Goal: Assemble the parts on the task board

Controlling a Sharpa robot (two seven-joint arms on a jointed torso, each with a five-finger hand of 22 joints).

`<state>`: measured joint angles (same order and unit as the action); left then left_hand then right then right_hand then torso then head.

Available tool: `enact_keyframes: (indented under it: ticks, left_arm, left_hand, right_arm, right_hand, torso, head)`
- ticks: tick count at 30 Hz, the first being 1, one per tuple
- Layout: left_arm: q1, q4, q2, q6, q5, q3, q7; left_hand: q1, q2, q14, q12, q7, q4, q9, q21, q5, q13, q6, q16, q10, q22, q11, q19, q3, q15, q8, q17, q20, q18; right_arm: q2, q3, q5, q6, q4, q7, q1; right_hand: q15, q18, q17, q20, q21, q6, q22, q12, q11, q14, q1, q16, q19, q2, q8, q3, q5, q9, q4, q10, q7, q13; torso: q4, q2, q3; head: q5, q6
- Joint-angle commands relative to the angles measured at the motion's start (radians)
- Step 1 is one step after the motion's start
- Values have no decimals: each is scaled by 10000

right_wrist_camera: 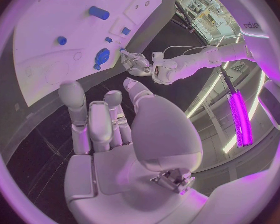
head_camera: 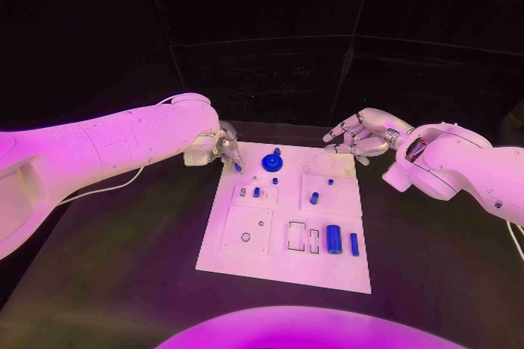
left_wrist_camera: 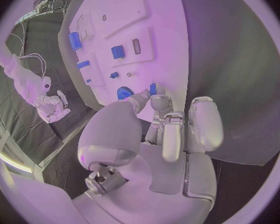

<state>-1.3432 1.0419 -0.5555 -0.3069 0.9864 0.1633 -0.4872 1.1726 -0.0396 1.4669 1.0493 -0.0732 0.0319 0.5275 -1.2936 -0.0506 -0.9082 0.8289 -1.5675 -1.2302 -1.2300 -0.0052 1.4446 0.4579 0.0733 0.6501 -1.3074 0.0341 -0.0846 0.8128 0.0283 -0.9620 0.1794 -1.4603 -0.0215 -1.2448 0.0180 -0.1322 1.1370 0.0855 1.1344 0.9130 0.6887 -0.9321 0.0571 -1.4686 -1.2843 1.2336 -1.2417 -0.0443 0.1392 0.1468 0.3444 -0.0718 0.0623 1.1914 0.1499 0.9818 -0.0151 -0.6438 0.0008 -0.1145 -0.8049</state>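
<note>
left hand (head_camera: 223, 148) pinches a small blue peg (head_camera: 237, 166) at the white task board (head_camera: 286, 269) far-left corner | round blue gear-like part (head_camera: 272, 163) just beside | right hand (head_camera: 361, 135) open, farther off

Magenta light washes everything, brightest on the white task board (head_camera: 328, 258) and on the arms, while the black table (head_camera: 120, 273) and the space beyond its far edge stay dim and almost featureless. The wrist views bend straight edges strongly toward the circle's rim, inside a dark frame. A glowing pink strip light (right_wrist_camera: 238, 117) in the right wrist view glares, and soft shadows gather under both hands.
</note>
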Motion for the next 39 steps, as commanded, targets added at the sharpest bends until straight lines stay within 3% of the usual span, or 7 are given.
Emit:
enact_keyframes:
  ticks: [1,10,18,24,28,39]
  left_arm:
    - [-18,527,-293,715,-273,-4,106]
    - [2,2232,-1259,1480,102,12,12]
    - [174,3369,-1925,2351,565,58,130]
    - [295,3718,-2088,2341,689,77,124]
    - [371,3857,-2124,2328,791,81,76]
    - [485,3941,-2111,2218,999,84,-96]
  left_hand:
    - [-220,95,1039,48,33,-1240,26,57,-20,-17,-28,-33,-147,-9,-28,57,1539,-28,86,-2634,19,63]
    - [-524,243,1039,57,45,-1347,73,77,-36,18,-59,-33,-168,-13,-33,63,2032,-13,254,-2634,15,63]
    - [-595,307,1039,56,59,-1391,90,73,-36,39,-57,-33,-189,-27,-46,72,2176,-5,319,-2634,9,64]
    - [-603,318,1039,32,61,-1398,92,82,-36,73,-57,-33,-178,-18,-48,69,2194,-4,328,-2634,9,62]
    - [-605,319,1039,27,62,-1399,92,85,-36,80,-58,-33,-176,-14,-49,68,2199,-3,329,-2634,9,61]
    - [-614,326,1039,9,63,-1404,94,99,-35,104,-59,-33,-169,0,-49,63,2221,-1,338,-2634,7,57]
  right_arm:
    - [-10,-7,28,-108,10,-21,-18]
    - [11,-6,28,-116,74,-21,-18]
    - [-26,-5,28,-141,146,-40,-16]
    - [-70,-4,28,-173,202,-51,-15]
    - [-89,-4,28,-185,225,-54,-14]
    - [-108,-3,28,-205,233,-56,-13]
  right_hand:
    - [25,-164,-2,-24,-64,-83,-5,11,28,-64,20,-61,71,-8,60,57,-15,12,16,-53,20,-9]
    - [25,-164,-2,-24,-64,-83,-5,11,28,-64,20,-61,71,-8,60,57,-15,12,16,-53,20,-9]
    - [25,-164,-2,-24,-64,-83,-5,11,28,-64,20,-61,71,-8,60,57,-15,12,16,-53,20,-9]
    - [25,-164,-2,-24,-64,-83,-5,11,28,-64,20,-61,71,-8,60,57,-15,12,16,-53,20,-9]
    - [22,-166,-6,-22,-80,-84,-21,18,31,-65,36,-72,73,0,72,64,9,10,31,-62,23,-21]
    - [22,-166,-6,-22,-80,-84,-21,18,31,-65,36,-72,73,0,72,64,9,10,31,-62,23,-21]
  torso:
    - [-26,12,7]
    - [-41,24,-3]
    - [-38,25,-8]
    - [-16,5,-15]
    - [-11,4,-1]
    - [-19,4,5]
  head:
    - [-18,-4]
    - [-68,-17]
    - [-129,-36]
    - [-157,-41]
    - [-145,-52]
    - [-125,-95]
